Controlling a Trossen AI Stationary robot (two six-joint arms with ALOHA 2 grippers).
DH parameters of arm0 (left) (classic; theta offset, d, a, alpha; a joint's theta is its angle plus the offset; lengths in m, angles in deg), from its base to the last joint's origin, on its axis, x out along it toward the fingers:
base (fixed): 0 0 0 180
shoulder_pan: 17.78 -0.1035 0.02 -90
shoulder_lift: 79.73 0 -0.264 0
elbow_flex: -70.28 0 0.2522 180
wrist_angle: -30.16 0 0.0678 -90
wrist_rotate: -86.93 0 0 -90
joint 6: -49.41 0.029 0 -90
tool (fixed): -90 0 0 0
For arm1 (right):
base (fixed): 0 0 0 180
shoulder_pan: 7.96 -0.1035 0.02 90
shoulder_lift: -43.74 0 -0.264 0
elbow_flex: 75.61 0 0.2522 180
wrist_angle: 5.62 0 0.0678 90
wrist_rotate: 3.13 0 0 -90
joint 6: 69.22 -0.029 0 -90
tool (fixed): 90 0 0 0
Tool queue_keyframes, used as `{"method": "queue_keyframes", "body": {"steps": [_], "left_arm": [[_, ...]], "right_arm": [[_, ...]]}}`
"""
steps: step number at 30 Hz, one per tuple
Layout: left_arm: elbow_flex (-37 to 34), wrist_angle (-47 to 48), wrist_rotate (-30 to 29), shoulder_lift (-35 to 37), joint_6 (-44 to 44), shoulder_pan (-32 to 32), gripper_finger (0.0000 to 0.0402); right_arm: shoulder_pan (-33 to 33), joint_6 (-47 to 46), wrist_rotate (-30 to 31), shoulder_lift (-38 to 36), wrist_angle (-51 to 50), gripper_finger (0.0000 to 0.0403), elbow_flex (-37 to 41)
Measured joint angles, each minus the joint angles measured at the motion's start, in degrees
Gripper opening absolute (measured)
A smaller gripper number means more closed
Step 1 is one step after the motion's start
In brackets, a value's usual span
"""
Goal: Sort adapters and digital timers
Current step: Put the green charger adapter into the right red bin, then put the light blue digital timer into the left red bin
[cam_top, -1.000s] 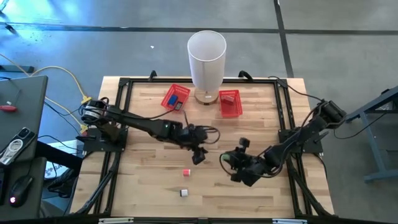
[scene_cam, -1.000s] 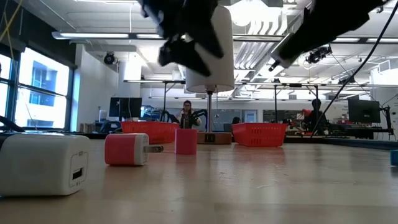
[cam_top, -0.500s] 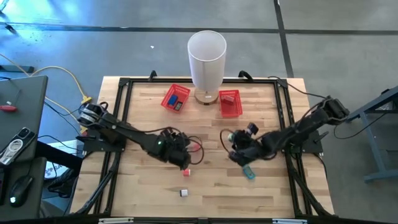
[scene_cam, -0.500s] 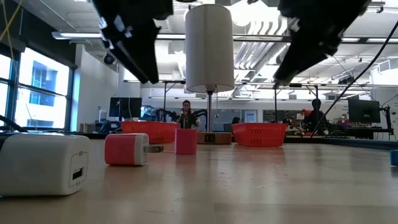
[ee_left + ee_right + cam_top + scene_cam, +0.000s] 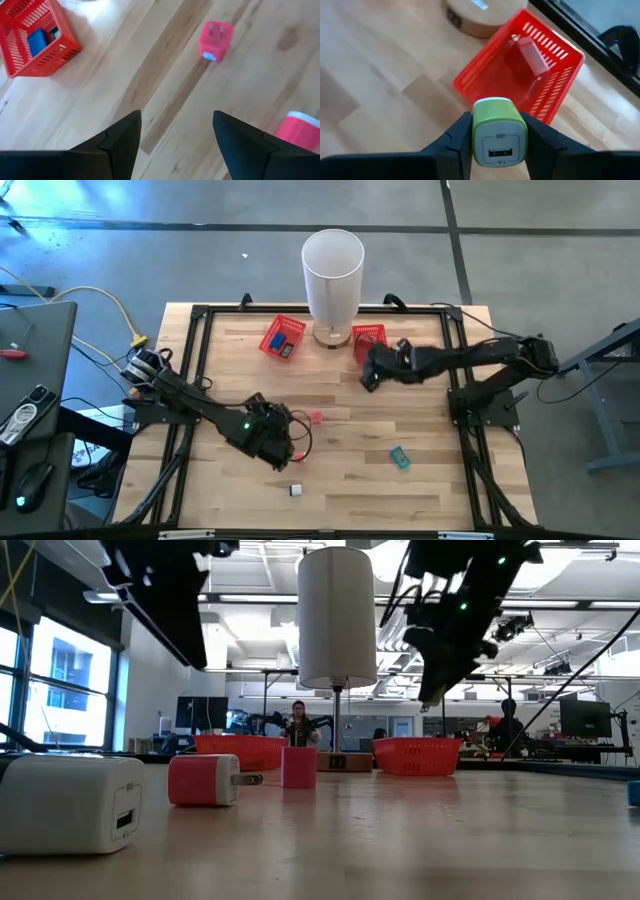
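Green adapter [image 5: 499, 131] is sitting clamped in the right end effector [image 5: 497, 145], hanging just short of the red basket [image 5: 555, 85]. Carrying it fully past the rim before releasing looks wise. Left end effector [image 5: 176, 137] is hovering apart above the desk [image 5: 150, 75].

A pale wooden plank table [image 5: 420, 485] with a black frame. On it rest two red mesh baskets [image 5: 283, 337], a white cylinder lamp [image 5: 332, 285], a pink plug adapter [image 5: 317, 418], a teal timer [image 5: 400, 457] and a white adapter [image 5: 296, 490].
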Motion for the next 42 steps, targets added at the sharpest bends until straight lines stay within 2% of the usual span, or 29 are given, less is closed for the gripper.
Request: {"method": "queue_keyframes", "body": {"steps": [4,9,28,36,42], "left_arm": [[-0.01,0.04,-0.38,0.00,-0.37,1.44,0.0236],[0.01,0.09,-0.46,0.00,-0.37,2.26,0.0236],[0.01,0.37,-2.13,0.00,0.78,3.74,0.0236],[0.01,0.33,-2.14,0.00,0.92,5.99,0.0236],[0.01,0.33,-2.14,0.00,0.88,7.31,0.0236]], "right_arm": [[5.83,4.51,-3.42,1.47,3.79,0.0118,0.02],[9.99,7.50,-6.86,4.28,9.53,0.0118,0.02],[15.46,8.77,-7.73,14.58,12.78,0.0118,0.07],[16.87,9.38,-8.58,15.03,12.69,0.0172,0.07],[16.90,9.86,-8.60,15.03,13.18,0.0182,0.07]]}}
